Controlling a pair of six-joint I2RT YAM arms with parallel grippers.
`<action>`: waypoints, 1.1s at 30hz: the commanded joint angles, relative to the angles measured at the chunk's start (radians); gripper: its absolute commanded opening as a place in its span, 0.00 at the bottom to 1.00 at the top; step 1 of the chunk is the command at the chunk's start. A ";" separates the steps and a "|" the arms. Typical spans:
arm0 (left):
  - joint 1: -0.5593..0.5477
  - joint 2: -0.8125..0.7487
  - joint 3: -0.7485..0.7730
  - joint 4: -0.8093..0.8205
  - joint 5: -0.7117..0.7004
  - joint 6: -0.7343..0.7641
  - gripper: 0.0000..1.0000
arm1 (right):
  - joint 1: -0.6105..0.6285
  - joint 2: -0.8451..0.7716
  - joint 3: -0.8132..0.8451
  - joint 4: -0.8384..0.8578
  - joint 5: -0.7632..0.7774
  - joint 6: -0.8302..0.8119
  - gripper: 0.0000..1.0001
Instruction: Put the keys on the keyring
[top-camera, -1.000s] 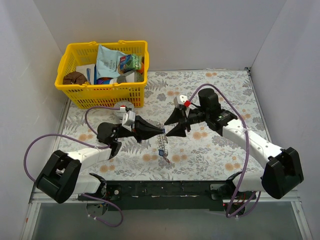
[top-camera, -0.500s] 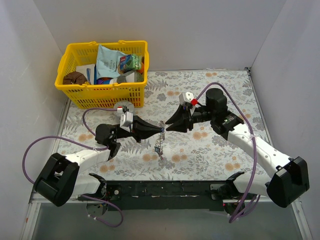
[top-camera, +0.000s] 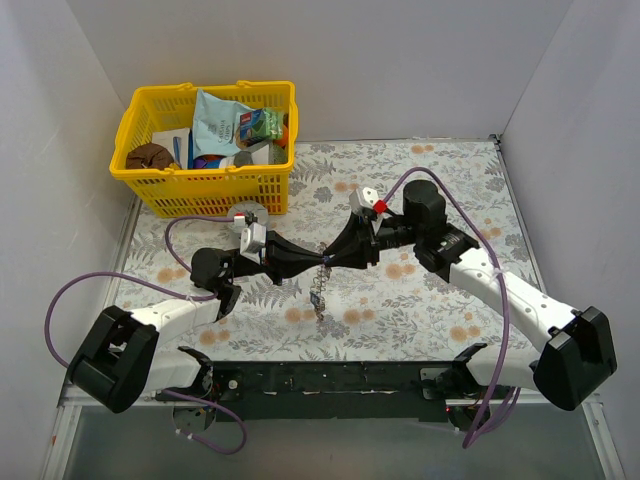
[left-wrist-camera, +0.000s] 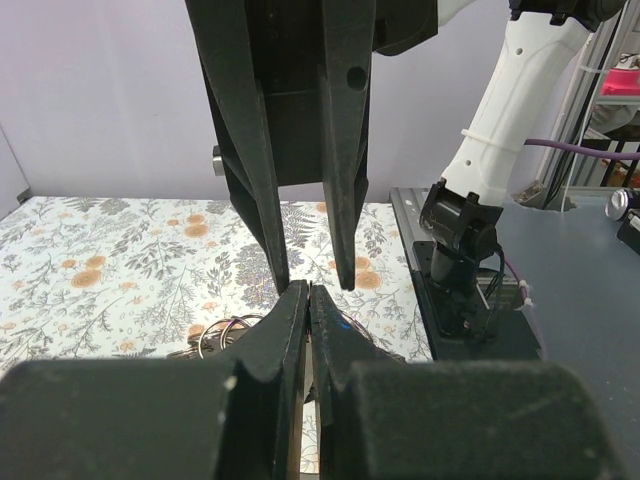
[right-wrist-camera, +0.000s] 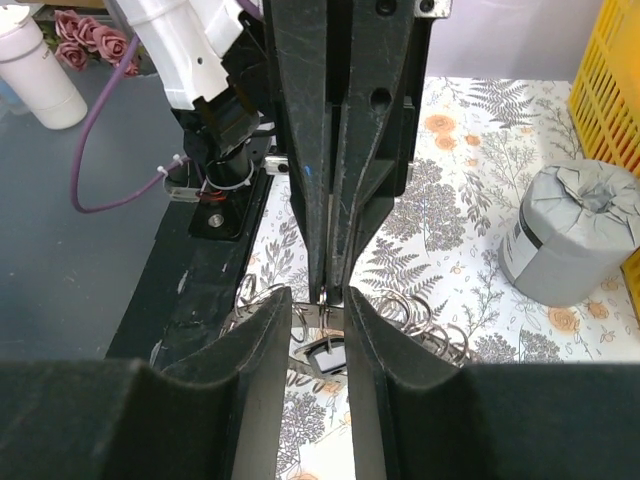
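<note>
My left gripper (top-camera: 320, 262) is shut on the keyring (right-wrist-camera: 326, 293), a thin silvery ring at the top of a bunch of linked rings (top-camera: 319, 285) that hangs down to the flowered table (top-camera: 420, 300). The right gripper (top-camera: 333, 258) meets it tip to tip. In the right wrist view its jaws (right-wrist-camera: 320, 298) stand narrowly apart on either side of that ring, right under the left gripper (right-wrist-camera: 328, 280). A small key (right-wrist-camera: 330, 355) with a pale square head dangles between them. In the left wrist view the left gripper (left-wrist-camera: 308, 290) is pressed shut, with the right gripper (left-wrist-camera: 311, 284) just beyond.
A yellow basket (top-camera: 205, 150) full of packets stands at the back left. A grey cylindrical tin (right-wrist-camera: 575, 235) sits in front of it, near the left arm (top-camera: 248, 212). More loose rings (right-wrist-camera: 420, 315) spread out behind the right fingers. White walls close in the table.
The right gripper's jaws have narrowed from wide apart. It rose slightly, then settled in around the left gripper's tip. The left gripper stays shut on the ring, the bunch hanging lower.
</note>
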 joint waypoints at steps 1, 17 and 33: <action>-0.002 -0.031 -0.004 0.352 -0.034 0.000 0.00 | 0.002 0.004 -0.009 0.027 0.016 0.000 0.35; -0.001 -0.045 -0.004 0.361 -0.036 -0.005 0.00 | 0.002 0.016 -0.057 0.068 0.051 0.006 0.30; -0.002 -0.040 -0.001 0.371 -0.022 -0.017 0.00 | 0.002 0.025 -0.062 0.130 0.048 0.067 0.01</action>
